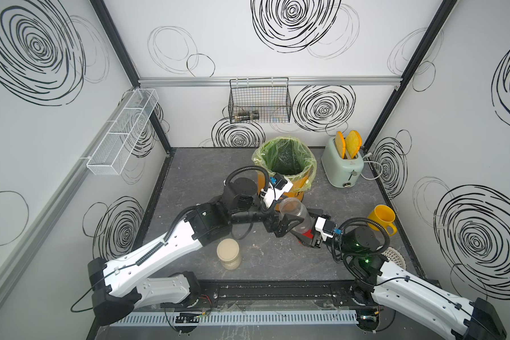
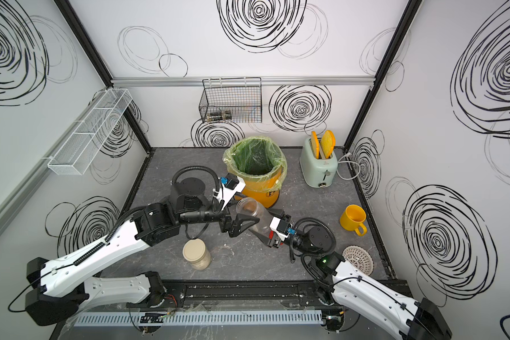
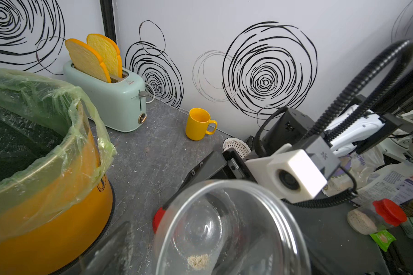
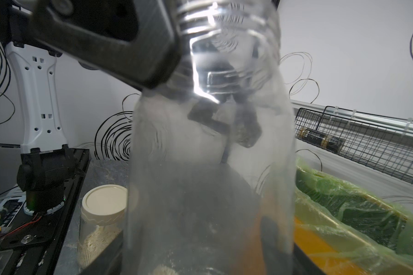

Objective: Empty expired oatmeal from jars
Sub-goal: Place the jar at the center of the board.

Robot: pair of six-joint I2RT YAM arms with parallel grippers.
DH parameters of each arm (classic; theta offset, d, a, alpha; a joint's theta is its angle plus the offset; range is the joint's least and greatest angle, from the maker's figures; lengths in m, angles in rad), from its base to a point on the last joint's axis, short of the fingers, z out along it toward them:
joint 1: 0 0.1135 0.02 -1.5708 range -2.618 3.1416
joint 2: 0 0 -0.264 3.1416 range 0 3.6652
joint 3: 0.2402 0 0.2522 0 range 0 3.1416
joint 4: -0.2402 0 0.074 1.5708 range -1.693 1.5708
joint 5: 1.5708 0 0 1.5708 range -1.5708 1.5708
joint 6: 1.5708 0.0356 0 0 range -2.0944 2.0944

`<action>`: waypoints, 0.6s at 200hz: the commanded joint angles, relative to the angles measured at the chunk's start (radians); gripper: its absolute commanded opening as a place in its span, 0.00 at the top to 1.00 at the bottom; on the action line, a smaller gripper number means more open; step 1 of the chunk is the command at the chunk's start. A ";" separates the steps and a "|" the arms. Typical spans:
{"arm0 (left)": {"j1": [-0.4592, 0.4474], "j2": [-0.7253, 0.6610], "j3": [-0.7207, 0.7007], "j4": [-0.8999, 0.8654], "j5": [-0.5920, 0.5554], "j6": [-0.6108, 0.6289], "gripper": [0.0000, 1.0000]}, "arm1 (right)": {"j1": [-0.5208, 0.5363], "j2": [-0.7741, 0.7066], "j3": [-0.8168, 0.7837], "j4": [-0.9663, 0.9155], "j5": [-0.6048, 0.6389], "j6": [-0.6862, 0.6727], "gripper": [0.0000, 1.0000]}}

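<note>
The slimmer jar (image 1: 296, 213) (image 2: 252, 215) hangs uncapped and tilted above the table's middle, its mouth pointing toward the yellow bin. My right gripper (image 1: 309, 232) (image 4: 200, 262) is shut on its base. My left gripper (image 1: 293, 217) (image 3: 215, 257) stands open around the jar's neck, one finger (image 3: 112, 247) apart from the rim. Only a small clump of oatmeal (image 3: 198, 261) is left inside. A bit of red (image 3: 158, 217) shows under the jar. The wider jar (image 1: 229, 253) (image 4: 103, 214) stands upright and lidded at the front, with oatmeal (image 4: 96, 240) in it.
The yellow bin with green liner (image 1: 301, 188) stands right behind the jar. A mint toaster (image 1: 342, 167) is at the back right, with a yellow cup (image 1: 382, 219) and a white strainer (image 2: 358, 259) along the right edge. Wire baskets hang on the walls.
</note>
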 commanded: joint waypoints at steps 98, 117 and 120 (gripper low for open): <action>-0.002 -0.010 -0.054 0.074 0.018 -0.044 0.04 | 0.027 0.020 0.033 0.068 0.025 -0.034 0.66; -0.003 -0.014 -0.054 0.084 0.016 -0.053 0.10 | 0.027 0.023 0.032 0.065 0.023 -0.034 0.64; -0.002 -0.014 -0.055 0.086 0.014 -0.055 0.11 | 0.027 0.024 0.032 0.066 0.023 -0.034 0.63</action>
